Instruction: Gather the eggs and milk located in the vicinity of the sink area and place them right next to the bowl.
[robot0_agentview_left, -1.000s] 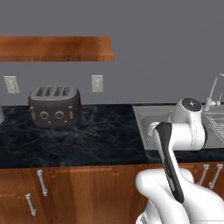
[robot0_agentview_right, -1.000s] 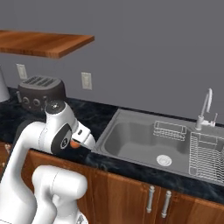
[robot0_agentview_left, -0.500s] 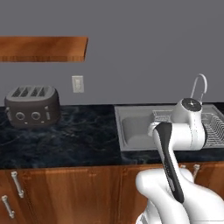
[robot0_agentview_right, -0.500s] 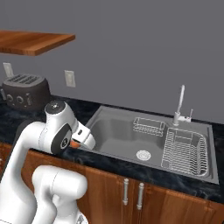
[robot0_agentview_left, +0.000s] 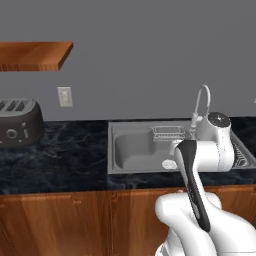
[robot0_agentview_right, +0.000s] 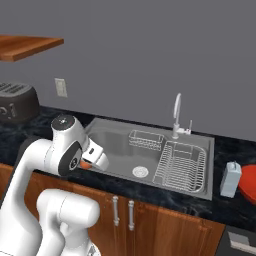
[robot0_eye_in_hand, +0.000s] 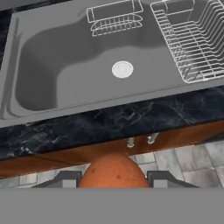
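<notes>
Carrying: the gripper is clamped on one of the eggs, the brown oval wedged between its tips at the bottom centre of the hand view, so it can travel without rolling free.
Bench: dark marbled bench runs across the middle of the left base view, over wooden cabinet doors; it bears the bowl and the milk.
Sink: steel sink sits centre frame in the right base view, wire racks along its right half and back wall, faucet behind.
Arm: folded low in front of the sink at lower left of the right base view, egg kept clear of the bench edge, judged ready for transport.
Bowl: red bowl at the right edge, the drop-off mark.
Milk: carton of milk stands upright just beside the bowl, between it and the sink, seemingly already delivered.
</notes>
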